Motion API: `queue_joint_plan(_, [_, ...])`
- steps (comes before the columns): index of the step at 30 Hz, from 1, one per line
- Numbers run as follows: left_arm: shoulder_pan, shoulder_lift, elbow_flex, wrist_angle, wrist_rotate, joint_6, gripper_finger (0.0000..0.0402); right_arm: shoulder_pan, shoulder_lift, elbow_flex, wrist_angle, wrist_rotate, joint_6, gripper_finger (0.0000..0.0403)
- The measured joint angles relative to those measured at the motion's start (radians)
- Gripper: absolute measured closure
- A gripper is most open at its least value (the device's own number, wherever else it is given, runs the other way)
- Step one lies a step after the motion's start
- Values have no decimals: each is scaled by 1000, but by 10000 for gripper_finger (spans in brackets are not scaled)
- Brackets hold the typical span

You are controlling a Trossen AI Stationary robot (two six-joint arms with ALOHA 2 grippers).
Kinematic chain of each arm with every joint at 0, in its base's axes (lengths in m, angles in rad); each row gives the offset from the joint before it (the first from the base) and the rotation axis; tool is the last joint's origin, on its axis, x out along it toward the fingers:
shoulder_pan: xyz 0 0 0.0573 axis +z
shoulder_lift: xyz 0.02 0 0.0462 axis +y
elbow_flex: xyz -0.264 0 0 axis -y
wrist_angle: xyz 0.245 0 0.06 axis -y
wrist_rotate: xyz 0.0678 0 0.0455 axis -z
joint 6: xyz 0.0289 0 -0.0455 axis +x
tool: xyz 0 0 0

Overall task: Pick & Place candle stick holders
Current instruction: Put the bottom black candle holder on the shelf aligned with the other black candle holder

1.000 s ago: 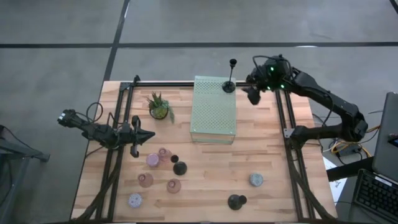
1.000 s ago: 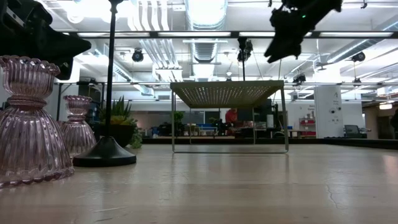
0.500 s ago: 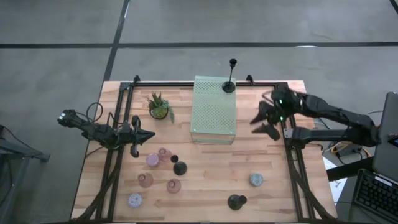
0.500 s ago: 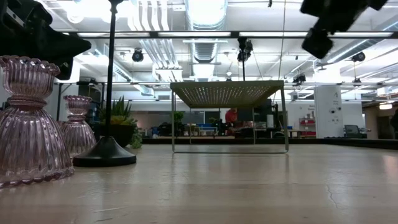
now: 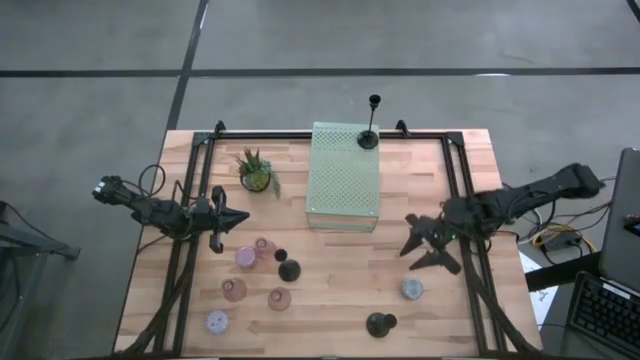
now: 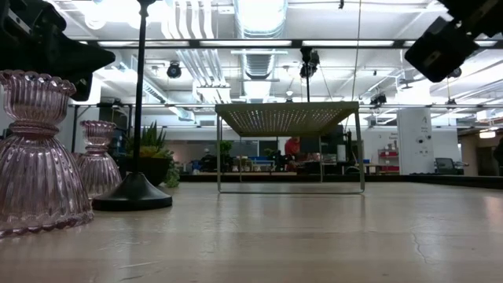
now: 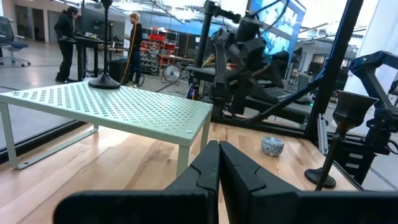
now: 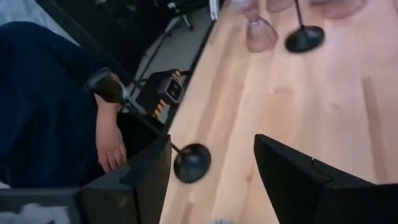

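Observation:
One black candle stick holder (image 5: 369,138) stands by its round base on the far end of the pale green perforated block (image 5: 345,180). Several pink, black and lavender holders (image 5: 265,270) stand on the table at near left. A blue-and-white holder (image 5: 411,289) and a black one (image 5: 379,323) stand at near right. My right gripper (image 5: 412,256) hovers open above the table's right side, a little farther from me than those two. In its wrist view the black holder (image 8: 191,163) lies beyond the open fingers (image 8: 211,142). My left gripper (image 5: 235,218) is shut and waits at the left.
A small potted plant (image 5: 256,172) stands left of the block. Black frame rails (image 5: 462,190) run along the table's sides. A person's hand (image 8: 112,144) and dark sleeve show beyond the table's near edge. Bare wood lies between the two groups of holders.
My right gripper has swung from beside the black holder on the block at the far edge toward the near edge along the right side, sinking lower and turning as it went. It has stayed open. The holder on the block has kept its place.

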Motion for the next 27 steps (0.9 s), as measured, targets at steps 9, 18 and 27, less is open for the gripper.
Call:
queue_joint_plan(9, [0, 0, 0, 0, 0, 0, 390, 273, 160, -56, 225, 306, -5, 184])
queue_joint_plan(18, [0, 0, 0, 0, 0, 0, 390, 396, 412, -44, 512, 389, 13, 184])
queue_joint_plan(27, [0, 0, 0, 0, 0, 0, 390, 426, 607, 76, 549, 393, 11, 199])
